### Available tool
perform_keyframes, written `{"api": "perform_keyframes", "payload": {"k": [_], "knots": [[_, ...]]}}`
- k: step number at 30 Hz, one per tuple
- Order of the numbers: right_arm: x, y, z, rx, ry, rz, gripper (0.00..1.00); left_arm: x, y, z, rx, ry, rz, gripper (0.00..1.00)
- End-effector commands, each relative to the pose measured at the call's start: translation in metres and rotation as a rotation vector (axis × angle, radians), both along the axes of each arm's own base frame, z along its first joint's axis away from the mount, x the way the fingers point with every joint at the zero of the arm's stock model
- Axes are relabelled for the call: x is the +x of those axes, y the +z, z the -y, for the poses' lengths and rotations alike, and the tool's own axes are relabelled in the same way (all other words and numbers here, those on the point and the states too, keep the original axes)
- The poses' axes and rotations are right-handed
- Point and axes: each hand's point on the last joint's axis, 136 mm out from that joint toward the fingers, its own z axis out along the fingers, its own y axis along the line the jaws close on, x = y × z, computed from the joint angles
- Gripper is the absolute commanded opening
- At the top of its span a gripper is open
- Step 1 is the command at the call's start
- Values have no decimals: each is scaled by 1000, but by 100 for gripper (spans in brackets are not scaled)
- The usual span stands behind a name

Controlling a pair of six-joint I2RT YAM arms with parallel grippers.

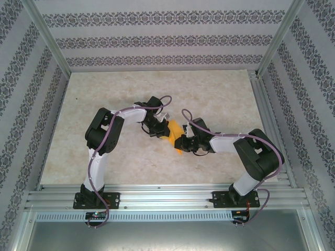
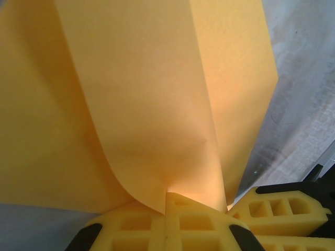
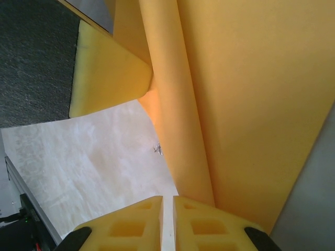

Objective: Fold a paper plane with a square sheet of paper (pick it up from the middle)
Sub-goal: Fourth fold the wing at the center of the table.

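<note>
Square sheet of paper [image 1: 172, 129] resting on the table, curled, apparently uncreased; left claw [image 2: 166, 201] pinches it, right claw [image 3: 167, 203] narrow, grip unclear.

My worktop [image 1: 157, 89] is pale marbled beige, evenly lit. Walls [image 1: 157, 39] with grey floral bands stand left, right and far. Aluminium rails [image 1: 167, 198] cross the near edge.

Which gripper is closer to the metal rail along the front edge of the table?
Right. The right gripper hangs at the near end of the orange paper, toward the rail; the left gripper pinches the paper farther back over the table.
</note>
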Motion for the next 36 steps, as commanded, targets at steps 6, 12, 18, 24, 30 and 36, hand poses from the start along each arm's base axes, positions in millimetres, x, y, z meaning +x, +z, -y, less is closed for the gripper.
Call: {"api": "perform_keyframes", "payload": {"k": [6,12,18,24,30,36], "knots": [[-1,-7,8,-28,-9,-23,14,6,-9,-6,30,-15,-2,1],[-12,-21,12,-30,-13,-59,14,5,-12,-8,47,-16,-6,1],[-10,-9,5,27,-10,-46,14,7,-10,-8,46,-17,-3,1],[0,21,6,69,-28,17,16,8,-8,-10,36,-28,-3,0],[-1,18,15,56,-36,7,16,10,-4,-11,-20,-28,-21,0],[-1,14,8,90,-34,-14,16,10,-6,-14,-20,-45,-32,0]]}}
